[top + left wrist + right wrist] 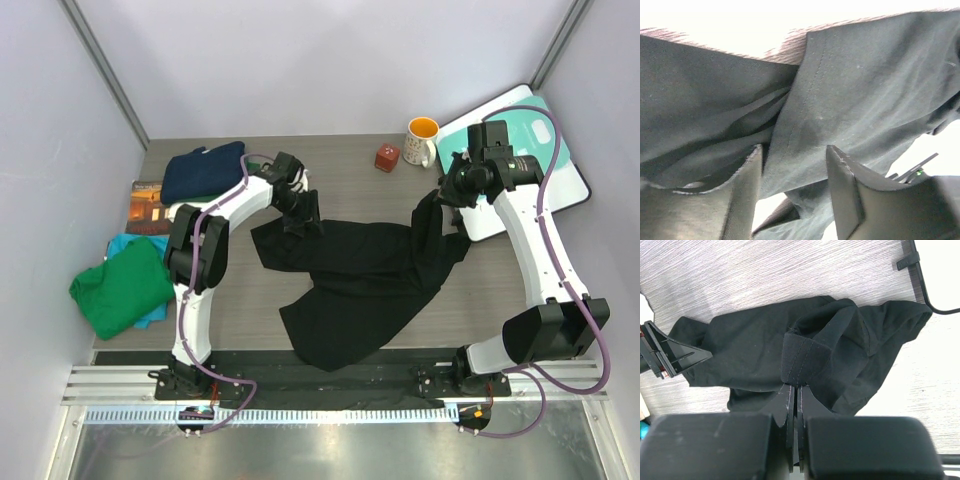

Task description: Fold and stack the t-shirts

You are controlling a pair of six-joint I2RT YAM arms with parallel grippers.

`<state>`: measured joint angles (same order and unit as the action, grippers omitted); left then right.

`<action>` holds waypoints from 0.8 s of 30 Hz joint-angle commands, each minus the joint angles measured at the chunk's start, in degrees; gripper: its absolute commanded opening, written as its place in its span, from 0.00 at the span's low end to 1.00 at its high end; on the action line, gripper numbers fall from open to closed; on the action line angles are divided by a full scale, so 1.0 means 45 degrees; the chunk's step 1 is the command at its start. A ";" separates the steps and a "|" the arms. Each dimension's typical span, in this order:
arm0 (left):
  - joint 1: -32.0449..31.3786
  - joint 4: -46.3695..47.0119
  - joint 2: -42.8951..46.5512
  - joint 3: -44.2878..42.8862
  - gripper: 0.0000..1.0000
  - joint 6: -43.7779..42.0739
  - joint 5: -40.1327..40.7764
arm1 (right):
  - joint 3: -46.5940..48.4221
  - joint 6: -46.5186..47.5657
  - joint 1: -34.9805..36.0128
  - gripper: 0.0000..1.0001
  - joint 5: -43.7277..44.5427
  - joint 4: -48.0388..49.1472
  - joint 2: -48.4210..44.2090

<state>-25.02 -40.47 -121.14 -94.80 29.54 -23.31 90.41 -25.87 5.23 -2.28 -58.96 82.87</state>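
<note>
The black t-shirt [360,280] lies crumpled across the middle of the table, and its print is hidden. My left gripper [300,214] is at its left corner. In the left wrist view the left gripper [795,150] has its jaws well apart, with a seamed fold of the black t-shirt [840,100] between them. My right gripper [447,196] holds the right corner raised. In the right wrist view the right gripper [796,385] is shut on a hemmed edge of the black t-shirt [805,357]. A navy t-shirt [203,170], a green t-shirt [122,287] and a teal t-shirt [124,243] lie at the left.
A brown picture book [148,205] lies under the left-hand shirts. A teal-and-white flat board [525,165] lies at the back right, under the right arm. A white mug [422,141] with an orange inside and a red cube [387,157] stand at the back.
</note>
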 commanded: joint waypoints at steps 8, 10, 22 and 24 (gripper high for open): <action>-0.0027 0.0204 -0.0053 -0.0495 0.13 -0.0002 -0.0309 | -0.0013 0.0006 -0.0030 0.01 -0.0020 0.0212 -0.0330; -0.0027 0.0185 -0.0033 -0.0495 0.13 -0.0041 -0.0250 | -0.0149 0.0006 -0.0031 0.01 -0.0039 0.0231 -0.0369; 0.0361 -0.1881 0.0709 -0.2562 0.00 -0.0725 0.2716 | -0.0502 0.0240 -0.0030 0.01 0.0272 0.0407 -0.0447; 0.0810 -0.2275 0.0963 -0.3516 0.00 -0.0588 0.2953 | -0.0288 0.0338 -0.0030 0.01 0.0894 0.0426 -0.0544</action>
<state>-24.67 -46.13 -121.36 -102.65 27.86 -15.92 87.83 -25.61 5.23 -2.00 -58.76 82.87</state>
